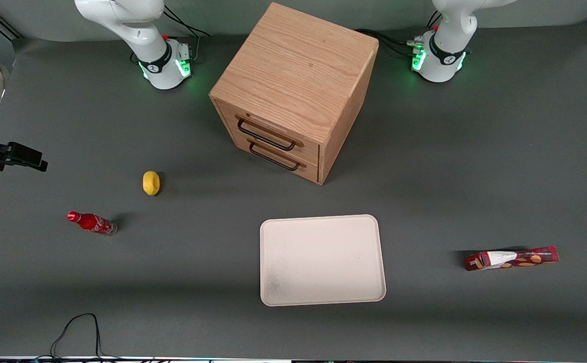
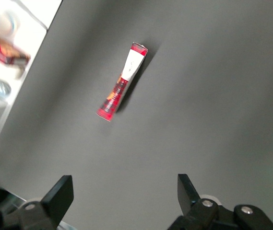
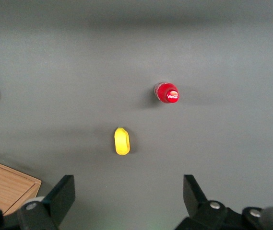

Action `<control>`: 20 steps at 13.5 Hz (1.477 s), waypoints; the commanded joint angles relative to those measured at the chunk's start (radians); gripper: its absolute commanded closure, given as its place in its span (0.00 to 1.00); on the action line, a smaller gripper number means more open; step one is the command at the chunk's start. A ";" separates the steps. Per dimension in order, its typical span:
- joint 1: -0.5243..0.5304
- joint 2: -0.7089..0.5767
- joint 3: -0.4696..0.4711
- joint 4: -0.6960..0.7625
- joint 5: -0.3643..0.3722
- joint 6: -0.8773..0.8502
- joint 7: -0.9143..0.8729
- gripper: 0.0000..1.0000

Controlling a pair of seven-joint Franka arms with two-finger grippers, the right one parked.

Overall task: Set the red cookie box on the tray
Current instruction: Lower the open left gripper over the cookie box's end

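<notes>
The red cookie box (image 1: 511,258) lies flat on the dark table toward the working arm's end, about as near to the front camera as the tray. The cream-white tray (image 1: 322,218) sits in front of the drawer cabinet, with nothing on it. In the left wrist view my gripper (image 2: 124,191) hangs open well above the table with nothing between its fingers. The cookie box (image 2: 122,82) lies far below it, untouched. Only a dark sliver of the arm shows at the front view's edge.
A wooden drawer cabinet (image 1: 293,91) stands mid-table, farther from the front camera than the tray. A yellow lemon (image 1: 151,182) and a small red soda bottle (image 1: 92,222) lie toward the parked arm's end. A black cable (image 1: 76,327) loops at the near edge.
</notes>
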 commanded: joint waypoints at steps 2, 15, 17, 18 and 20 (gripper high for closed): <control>-0.012 0.075 -0.008 0.105 0.011 -0.044 0.148 0.02; -0.032 0.325 -0.021 -0.126 -0.003 0.282 0.372 0.02; -0.032 0.367 -0.021 -0.134 -0.006 0.359 0.427 0.02; -0.030 0.382 -0.023 -0.134 -0.006 0.393 0.446 0.02; -0.026 0.405 -0.023 -0.140 -0.007 0.433 0.472 0.02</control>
